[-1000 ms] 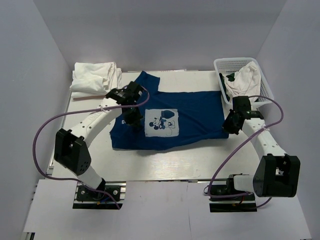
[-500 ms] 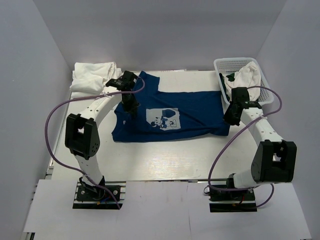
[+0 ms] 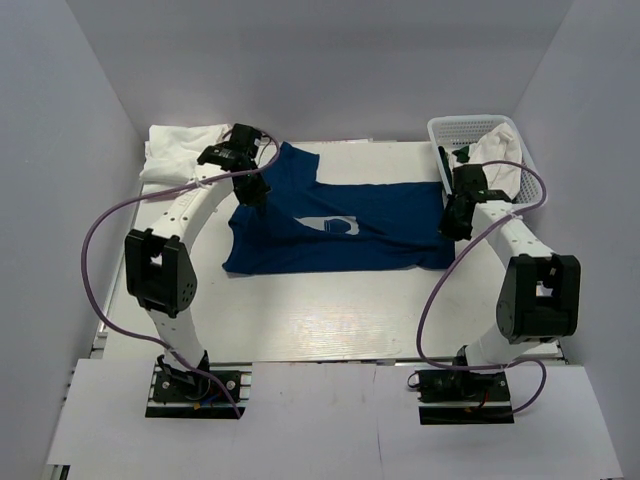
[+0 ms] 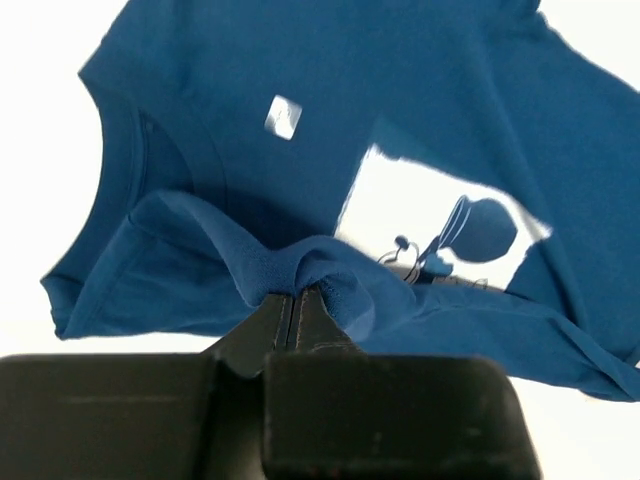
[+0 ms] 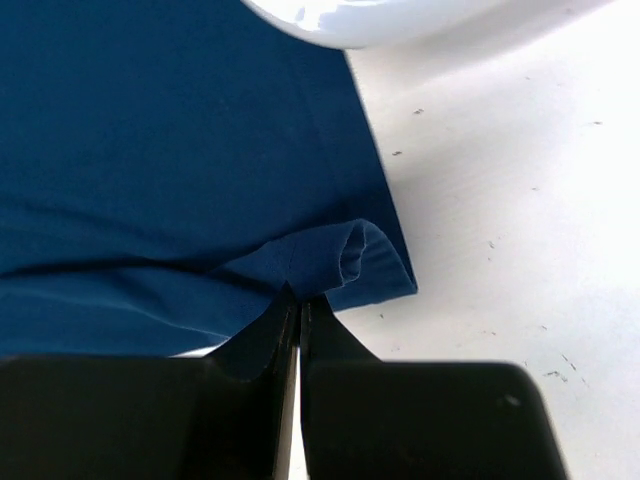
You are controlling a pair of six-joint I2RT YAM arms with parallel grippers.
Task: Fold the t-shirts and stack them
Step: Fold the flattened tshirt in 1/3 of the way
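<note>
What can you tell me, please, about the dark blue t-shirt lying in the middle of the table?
The dark blue soft cloth t-shirt lies sideways on the white table, collar towards the left arm, a small pale label inside the neck. Its near edge is doubled over the chest, covering part of the pale square cartoon print. The left pincer is shut on a bunched fold near the collar, the right pincer on the hem corner opposite.

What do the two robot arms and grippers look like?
The left arm and right arm have white tubular links and black boxy joint housings. A purple cable loops beside each. The left gripper and right gripper are matt black with flat fingers.
</note>
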